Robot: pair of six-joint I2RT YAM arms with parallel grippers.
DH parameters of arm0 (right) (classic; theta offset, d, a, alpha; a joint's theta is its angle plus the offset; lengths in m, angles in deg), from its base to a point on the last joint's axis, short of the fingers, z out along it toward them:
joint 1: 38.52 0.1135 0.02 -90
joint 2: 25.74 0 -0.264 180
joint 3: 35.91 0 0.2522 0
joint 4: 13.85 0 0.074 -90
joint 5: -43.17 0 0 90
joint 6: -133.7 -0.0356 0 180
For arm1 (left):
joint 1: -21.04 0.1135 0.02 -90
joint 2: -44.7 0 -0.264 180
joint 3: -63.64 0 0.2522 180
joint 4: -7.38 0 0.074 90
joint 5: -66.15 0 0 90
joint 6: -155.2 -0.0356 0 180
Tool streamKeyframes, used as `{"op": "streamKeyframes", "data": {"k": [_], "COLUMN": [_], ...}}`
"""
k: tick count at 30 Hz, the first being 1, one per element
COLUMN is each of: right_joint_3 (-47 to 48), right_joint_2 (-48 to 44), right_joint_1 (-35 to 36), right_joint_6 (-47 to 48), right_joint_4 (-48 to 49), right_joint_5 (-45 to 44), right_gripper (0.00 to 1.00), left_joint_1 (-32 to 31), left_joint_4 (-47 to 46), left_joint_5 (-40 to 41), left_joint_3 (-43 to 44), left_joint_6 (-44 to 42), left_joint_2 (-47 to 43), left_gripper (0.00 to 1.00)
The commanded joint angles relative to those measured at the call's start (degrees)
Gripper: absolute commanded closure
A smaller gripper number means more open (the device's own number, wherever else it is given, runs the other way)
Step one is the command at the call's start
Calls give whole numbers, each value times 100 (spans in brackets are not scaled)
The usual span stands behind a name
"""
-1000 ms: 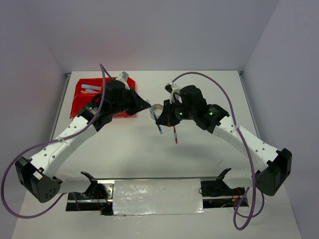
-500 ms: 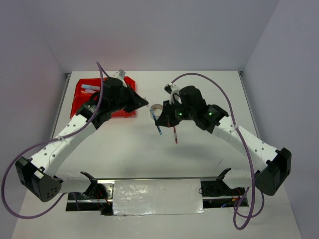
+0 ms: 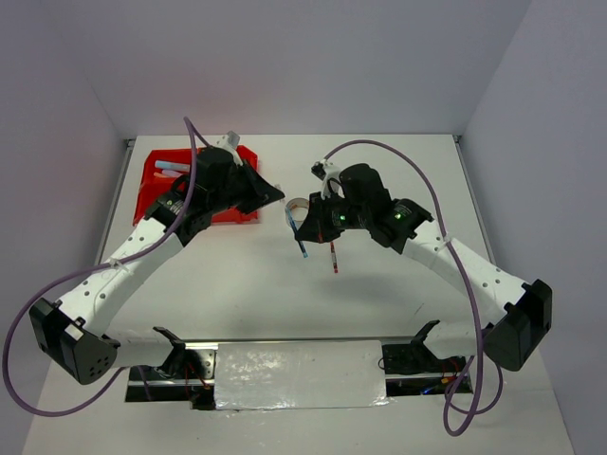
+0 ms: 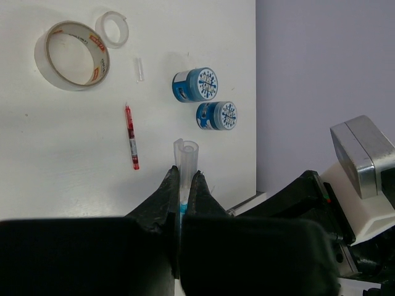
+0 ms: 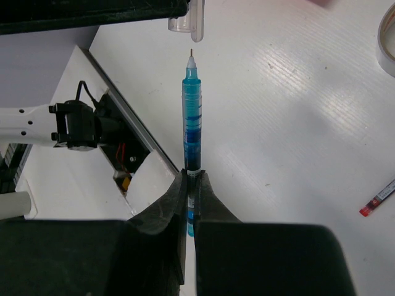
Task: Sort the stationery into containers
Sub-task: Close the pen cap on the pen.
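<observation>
The bright red plastic four-compartment bin block (image 3: 150,197) sits far left on the desk (image 3: 237,284), partly hidden under the left arm (image 3: 142,242); the left fingers (image 4: 162,198) are clenched on a clear plastic pen cap (image 4: 186,154); a large pale tape ring (image 4: 40,55) lies just beyond; the right fingers (image 5: 165,206) grasp a thin blue pen (image 5: 191,117), its tip near the cap, not touching; a thin red pen (image 3: 334,258) lies loose nearby.

White table (image 3: 285,303), red bin (image 3: 148,197), two tape rings (image 4: 72,55), red pen (image 4: 131,137), two tubs (image 4: 195,84), perhaps a cap (image 4: 139,69)
</observation>
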Motion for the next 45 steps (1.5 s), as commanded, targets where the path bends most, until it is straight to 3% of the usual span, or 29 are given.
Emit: {"op": "streamKeyframes", "data": {"k": [1,45], "right_joint_3": [262,771], "right_joint_2": [77,324], "right_joint_1": [-8,-34], "right_joint_6": [33,173], "right_joint_4": [140,52], "right_joint_5": [105,-27], "right_gripper": [100,100], "left_joint_1": [24,24], "left_joint_4": [-326,-256], "left_joint_5": [-151,-256], "left_joint_3": [-67,-111], "left_joint_6": [52,-71], "left_joint_2": [-96,9], "left_gripper": [100,100]}}
